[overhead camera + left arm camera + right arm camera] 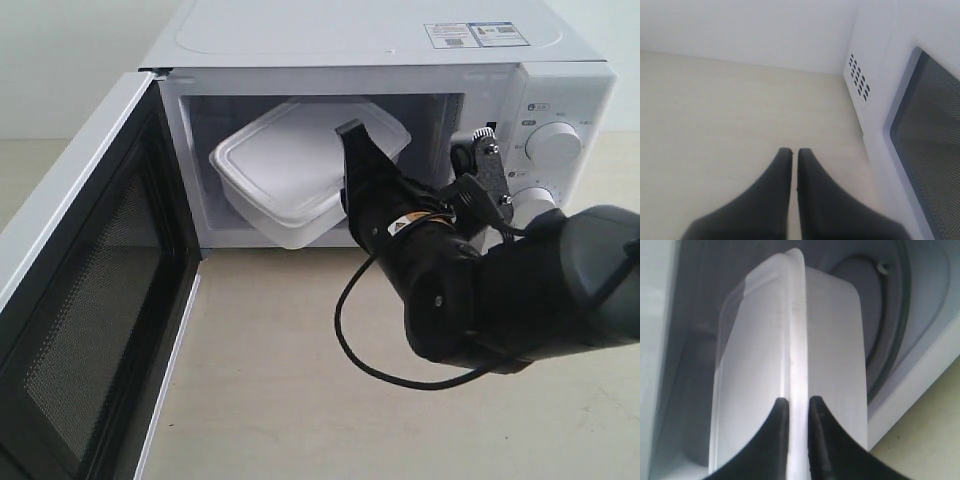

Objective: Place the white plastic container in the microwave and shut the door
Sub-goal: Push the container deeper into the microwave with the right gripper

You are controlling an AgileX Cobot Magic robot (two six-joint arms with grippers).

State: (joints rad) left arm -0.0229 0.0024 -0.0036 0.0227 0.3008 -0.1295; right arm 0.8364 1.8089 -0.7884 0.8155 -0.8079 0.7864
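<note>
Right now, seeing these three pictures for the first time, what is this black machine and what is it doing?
This is a robot with two arms, each ending in a two-fingered gripper. The wide picture shows the whole scene; the other two come from cameras on the wrists. The right gripper pinches the rim of the white plastic container, which sits tilted in the opening of the microwave, whose door hangs open. The left gripper is shut on nothing, above the table beside the microwave.

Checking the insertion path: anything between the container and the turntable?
Nothing visible. The door is swung wide open, the container, tilted and pinched at its rim by the right jaws, is partly inside the microwave, and the turntable beyond looks bare.
</note>
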